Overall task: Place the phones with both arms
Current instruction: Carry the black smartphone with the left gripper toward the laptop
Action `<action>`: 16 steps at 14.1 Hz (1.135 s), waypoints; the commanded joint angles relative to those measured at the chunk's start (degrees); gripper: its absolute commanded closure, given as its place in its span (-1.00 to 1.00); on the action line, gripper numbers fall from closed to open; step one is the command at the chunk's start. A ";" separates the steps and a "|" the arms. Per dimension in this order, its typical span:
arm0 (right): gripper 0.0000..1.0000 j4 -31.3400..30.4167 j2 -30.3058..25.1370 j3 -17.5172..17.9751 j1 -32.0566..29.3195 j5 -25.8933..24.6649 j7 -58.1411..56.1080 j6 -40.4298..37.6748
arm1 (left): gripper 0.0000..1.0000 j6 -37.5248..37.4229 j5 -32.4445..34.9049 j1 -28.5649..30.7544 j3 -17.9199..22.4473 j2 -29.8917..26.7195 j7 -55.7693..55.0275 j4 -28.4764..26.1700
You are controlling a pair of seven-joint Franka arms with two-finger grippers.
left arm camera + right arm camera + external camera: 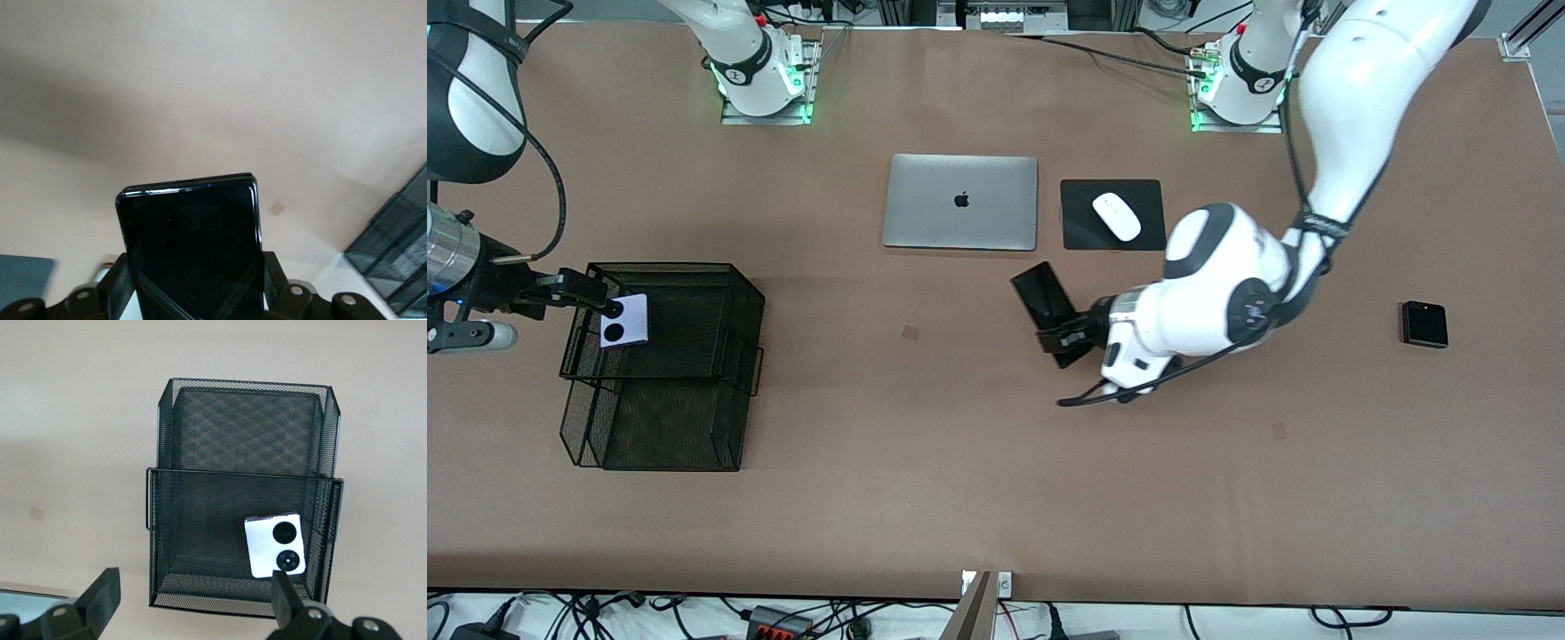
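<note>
The lavender phone (624,320) with two black circles lies inside the black mesh basket (694,267), against its wall at the right arm's end. My right gripper (605,298) is open and empty over that basket edge. In the right wrist view the phone (275,545) sits apart from my right gripper (193,587). My left gripper (1063,342) is shut on the long black phone (1045,298) and holds it tilted over the table's middle; the left wrist view shows this phone (190,233) between the fingers (270,277). The small squarish black phone (1424,324) lies at the left arm's end.
A closed silver laptop (960,202) and a white mouse (1117,216) on a black pad (1085,233) lie near the robot bases. The basket also shows in the left wrist view (400,253) and the right wrist view (247,420).
</note>
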 commanded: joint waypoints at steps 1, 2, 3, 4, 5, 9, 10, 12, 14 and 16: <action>-1.00 -0.23 -0.82 -0.12 0.01 0.15 1.14 -0.84 | 0.39 7.60 -1.04 -4.58 0.29 3.23 -5.99 3.52; -1.00 -0.23 -0.74 -0.12 0.01 0.15 1.14 -0.75 | 0.39 9.90 -0.69 -5.89 0.37 3.59 -5.92 3.52; -1.00 -0.14 -0.73 -0.12 0.09 0.06 1.58 -0.66 | 0.39 12.01 -0.17 -8.43 1.85 3.77 -5.48 3.52; -1.00 -0.06 -0.73 0.05 0.18 -0.11 2.63 -0.57 | 0.39 12.21 2.10 -12.46 6.22 3.59 -4.87 3.61; -1.00 0.99 -0.73 0.14 0.18 -0.29 3.33 -0.66 | 0.39 11.86 5.61 -16.59 9.74 3.51 -4.08 5.00; -1.00 2.05 -0.82 -0.03 0.18 -0.29 3.17 -0.93 | 0.41 11.77 12.31 -22.78 13.12 5.61 4.95 6.51; -1.00 2.05 -0.91 0.05 0.18 -0.29 2.64 -1.71 | 0.41 11.94 13.63 -24.26 13.38 5.88 7.85 6.68; -1.00 2.23 -0.91 -0.03 0.18 -0.12 2.55 -3.21 | 0.41 12.12 15.92 -27.51 15.66 7.54 13.74 8.86; -1.00 2.14 -3.18 0.40 0.36 -0.81 2.64 -3.30 | 0.41 12.03 16.01 -30.41 18.20 10.26 14.30 11.51; -1.00 2.05 -5.30 0.75 2.63 -5.02 2.99 -4.09 | 0.41 11.95 15.84 -33.75 22.07 13.42 13.95 14.84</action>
